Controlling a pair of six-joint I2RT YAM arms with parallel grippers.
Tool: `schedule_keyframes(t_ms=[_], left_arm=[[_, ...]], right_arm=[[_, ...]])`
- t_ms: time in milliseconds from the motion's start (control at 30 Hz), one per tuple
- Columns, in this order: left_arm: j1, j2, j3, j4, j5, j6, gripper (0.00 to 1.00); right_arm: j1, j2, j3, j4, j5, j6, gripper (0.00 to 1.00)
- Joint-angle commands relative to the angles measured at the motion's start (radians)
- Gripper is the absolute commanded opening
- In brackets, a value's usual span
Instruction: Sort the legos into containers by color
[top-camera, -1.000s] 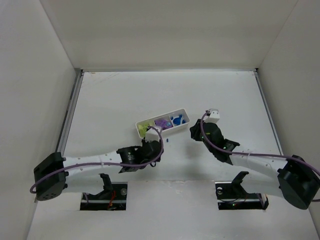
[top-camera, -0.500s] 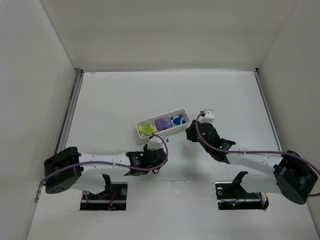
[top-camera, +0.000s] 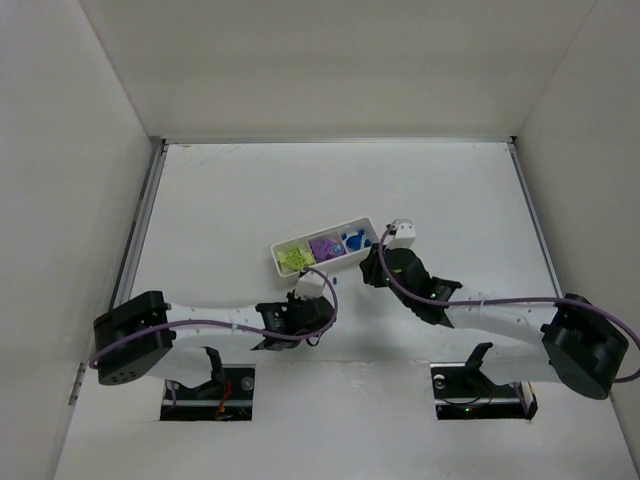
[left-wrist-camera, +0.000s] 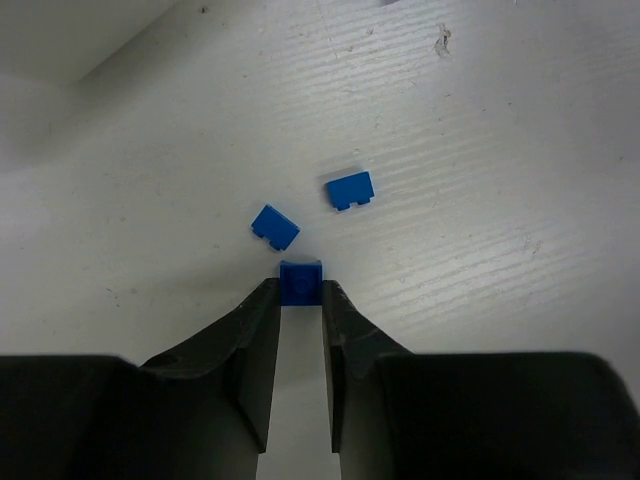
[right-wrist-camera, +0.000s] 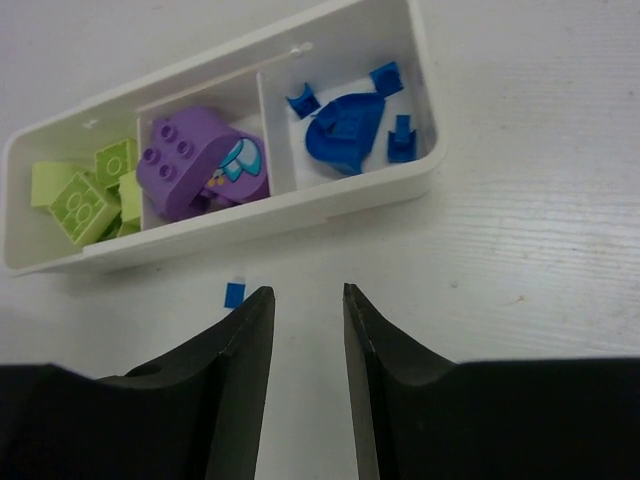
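Blue, hard plastic, tiny: the brick (left-wrist-camera: 300, 281) sits pinched by its side faces in the closed left tool (left-wrist-camera: 300, 297), mid-desk, on the near-edge side of the tray (top-camera: 372, 229). It looks light and slick and may twist. The right tool (right-wrist-camera: 306, 300) gapes partway, empty.

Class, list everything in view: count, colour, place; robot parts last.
long white plastic tray: one, white, mid-table
small yellow-green bricks: at least three, yellow-green, left compartment
chunky purple block: one, purple, middle compartment
fan-shaped blue piece: one, blue, right compartment
tiny blue bits in tray: three, blue, right compartment
loose blue bits on table: three, blue, beyond left claw
pinched blue bit: one, blue, between left claw's fingers
left claw: one, black, shut on pinched blue bit
right claw: one, black, open, facing tray
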Motion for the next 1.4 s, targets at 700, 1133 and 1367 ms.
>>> schedule_keyframes(t_ms=[700, 1133, 1367], left_arm=[[0.285, -0.590, -0.101, -0.076, -0.012, -0.038, 0.16], [0.323, -0.606, -0.087, -0.063, 0.021, -0.003, 0.17], [0.323, -0.603, -0.091, -0.062, 0.023, 0.006, 0.17]], right_arm=[[0.331, 0.357, 0.255, -0.063, 0.037, 0.128, 0.50], [0.348, 0.440, 0.317, -0.154, 0.078, 0.182, 0.40], [0.360, 0.469, 0.352, -0.179, 0.080, 0.177, 0.39]])
